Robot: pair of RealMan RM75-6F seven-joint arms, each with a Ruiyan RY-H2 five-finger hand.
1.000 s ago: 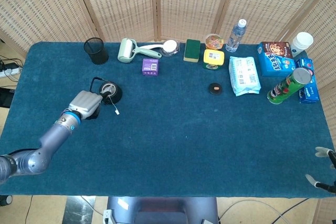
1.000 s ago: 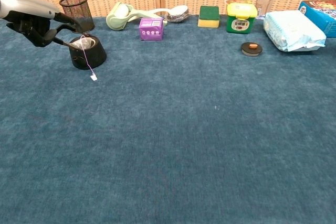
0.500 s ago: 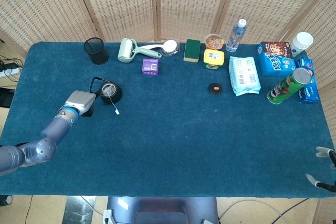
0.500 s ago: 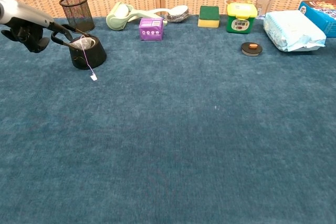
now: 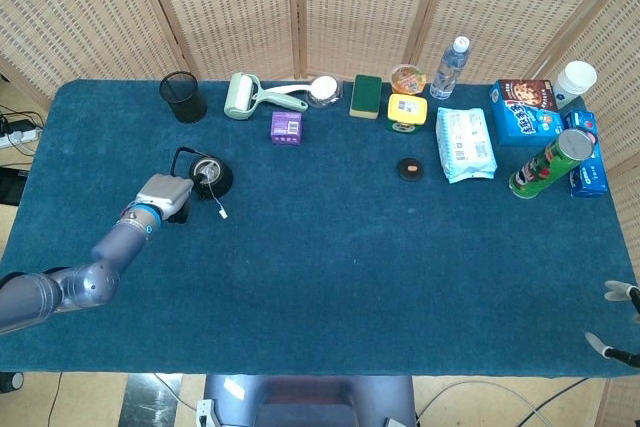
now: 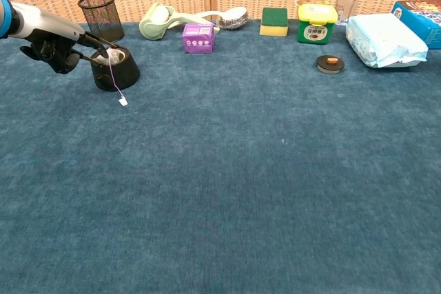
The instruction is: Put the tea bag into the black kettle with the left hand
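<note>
Chest view, tea bag inside black kettle, left robot hand just beside, apparently empty, fingers nearly closed.

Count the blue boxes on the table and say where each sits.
2. One blue box with a dark top strip lies at the far right, beside the white packet. Another blue box lies at the right edge, behind the green can. Others may be hidden.

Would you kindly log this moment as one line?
left hand: beside black kettle | tea bag: in kettle, tag outside
</note>
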